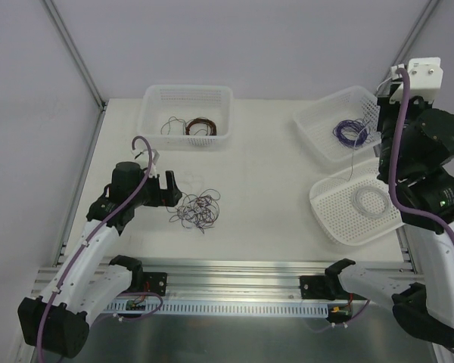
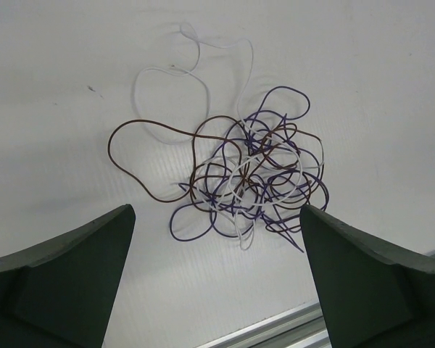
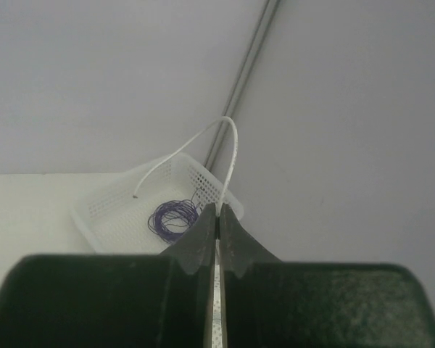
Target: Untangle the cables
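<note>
white wire (image 3: 235,156) pinched in right jaws; left jaws spread wide above the cables (image 2: 254,174).

1. Bare counter (image 1: 265,204) lies open between the cables (image 1: 197,209) and the lower right basket (image 1: 337,208).
2. The left gripper's (image 1: 174,190) spread fingers (image 2: 65,275) stand just beside the clump's left side.
3. The right gripper (image 3: 217,206), pinching a white wire (image 3: 232,138), hangs raised by the purple-coil basket (image 1: 318,132).
4. The far basket (image 1: 155,113) stands well apart.

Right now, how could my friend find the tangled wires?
Look at the white table, just ahead of the left gripper. The cables lie there loose on the bare surface, a messy purple, brown and white clump, unlike the neat coils inside the baskets.
</note>
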Controlling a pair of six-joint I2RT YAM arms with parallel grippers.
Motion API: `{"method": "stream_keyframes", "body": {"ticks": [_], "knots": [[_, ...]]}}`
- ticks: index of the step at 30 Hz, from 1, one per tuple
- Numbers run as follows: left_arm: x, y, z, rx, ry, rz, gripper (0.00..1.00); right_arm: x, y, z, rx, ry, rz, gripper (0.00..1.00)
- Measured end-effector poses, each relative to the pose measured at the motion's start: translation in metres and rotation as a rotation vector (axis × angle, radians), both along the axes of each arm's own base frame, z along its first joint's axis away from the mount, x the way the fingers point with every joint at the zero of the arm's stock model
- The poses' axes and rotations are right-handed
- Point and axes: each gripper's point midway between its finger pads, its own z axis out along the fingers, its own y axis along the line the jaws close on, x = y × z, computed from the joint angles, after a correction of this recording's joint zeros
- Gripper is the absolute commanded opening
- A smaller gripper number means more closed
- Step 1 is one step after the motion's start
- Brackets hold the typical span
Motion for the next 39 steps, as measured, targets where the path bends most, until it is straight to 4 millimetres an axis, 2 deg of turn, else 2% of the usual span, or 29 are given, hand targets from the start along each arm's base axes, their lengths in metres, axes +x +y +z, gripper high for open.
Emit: {"method": "stream_keyframes", "body": {"ticks": [8,13,18,23,26,33,34,35,37,38,39], "knots": [[0.001,0.001,-0.001,0.005,0.0,0.007,0.99,0.003,-0.035,-0.019,0.076,0.027,-0.1,0.01],[0.001,0.001,-0.001,0.007,0.003,0.007,0.99,0.008,-0.046,-0.047,0.123,0.075,-0.136,0.01],[0.001,0.002,-0.002,0.007,0.004,0.009,0.99,0.012,-0.062,-0.084,0.178,0.137,-0.202,0.01],[0.002,0.003,-0.004,0.015,0.011,0.015,0.99,0.012,-0.077,-0.133,0.251,0.221,-0.277,0.01],[0.002,0.003,-0.005,0.016,0.016,0.015,0.99,0.013,-0.085,-0.169,0.309,0.285,-0.323,0.01],[0.002,0.003,-0.005,0.017,0.016,0.016,0.99,0.004,-0.103,-0.265,0.472,0.476,-0.453,0.07],[0.002,0.003,-0.005,0.017,0.016,0.016,0.99,0.001,-0.106,-0.279,0.503,0.505,-0.477,0.09],[0.002,0.003,-0.005,0.017,0.016,0.016,0.99,-0.002,-0.109,-0.292,0.536,0.535,-0.503,0.19],[0.002,0.003,-0.005,0.017,0.016,0.016,0.99,-0.007,-0.114,-0.318,0.607,0.586,-0.546,0.29],[0.002,0.003,-0.005,0.017,0.017,0.016,0.99,-0.009,-0.114,-0.329,0.638,0.61,-0.561,0.39],[0.002,0.003,-0.005,0.017,0.017,0.016,0.99,-0.012,-0.114,-0.34,0.667,0.632,-0.573,0.45]]}}
